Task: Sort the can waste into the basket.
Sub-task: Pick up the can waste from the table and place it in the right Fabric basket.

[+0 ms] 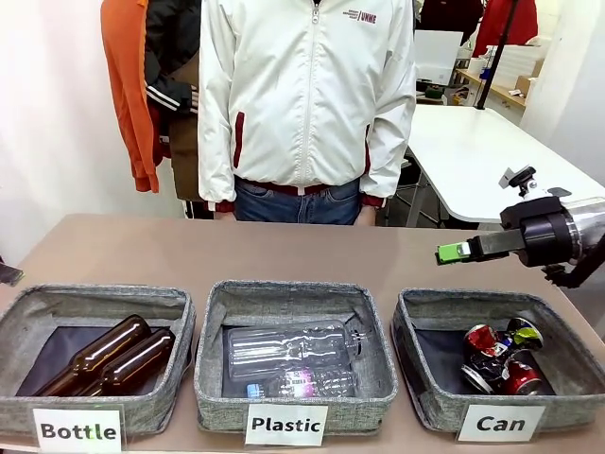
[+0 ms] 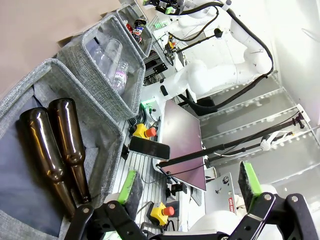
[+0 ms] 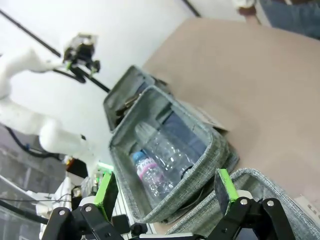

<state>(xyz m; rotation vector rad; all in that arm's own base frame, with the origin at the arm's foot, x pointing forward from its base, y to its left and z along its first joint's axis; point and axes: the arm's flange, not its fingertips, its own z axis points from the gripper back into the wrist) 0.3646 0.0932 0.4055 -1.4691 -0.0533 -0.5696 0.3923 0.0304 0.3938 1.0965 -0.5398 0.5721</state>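
Three square grey fabric bins line the desk's [image 1: 113, 248] near edge. At the left corner, the "Bottle" bin [image 1: 28, 312] holds two brown glass bottles [image 1: 106, 357]; the left gripper [image 2: 190, 192] hangs past that edge, jaws spread and empty. The middle "Plastic" bin [image 1: 214, 326] holds clear plastic bottles [image 1: 288, 348]. At the right corner, dented aluminium cans [image 1: 501, 357] lie inside the "Can" basket [image 1: 416, 364]. Above it hovers the right gripper [image 1: 452, 253], jaws spread, empty. A person in a white jacket [image 1: 307, 95] stands at the far edge.
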